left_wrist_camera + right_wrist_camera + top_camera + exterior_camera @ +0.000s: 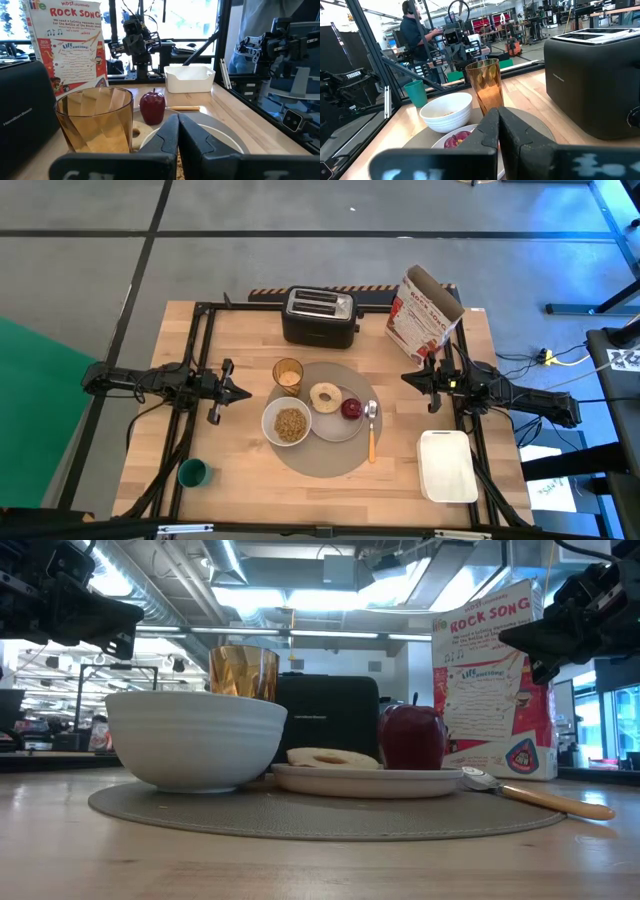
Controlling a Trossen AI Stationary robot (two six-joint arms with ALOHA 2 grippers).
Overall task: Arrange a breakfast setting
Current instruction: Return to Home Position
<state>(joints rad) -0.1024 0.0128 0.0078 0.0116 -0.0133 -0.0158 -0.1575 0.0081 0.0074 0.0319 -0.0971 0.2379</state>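
Placemat: the round grey woven placemat lies mid-counter between your two arms, where either can reach it, and the whole setting sits on it.
Plate: the white round plate at the mat's centre carries the pale ring bagel. Just beside the bagel is the glossy dark-red apple, upright with its stem up.
Bowl: the white ridged bowl holds brown cereal and sits right against the plate's left-arm side.
Tumbler: the faceted amber tumbler stands upright beyond the bowl, toward the black toaster, a usual spot for a drink.
Spoon: the orange-handled metal spoon lies flat on the mat along the plate's right-arm side, its bowl end toward the toaster.
Left gripper: it hangs just off the mat's edge, fingers together and empty.
Right gripper: it hangs off the mat's other side, by the red-and-white cereal box, fingers together and empty.
Judgement: your setting looks complete. Nothing remains to be done; both arms are already drawn back and at rest.
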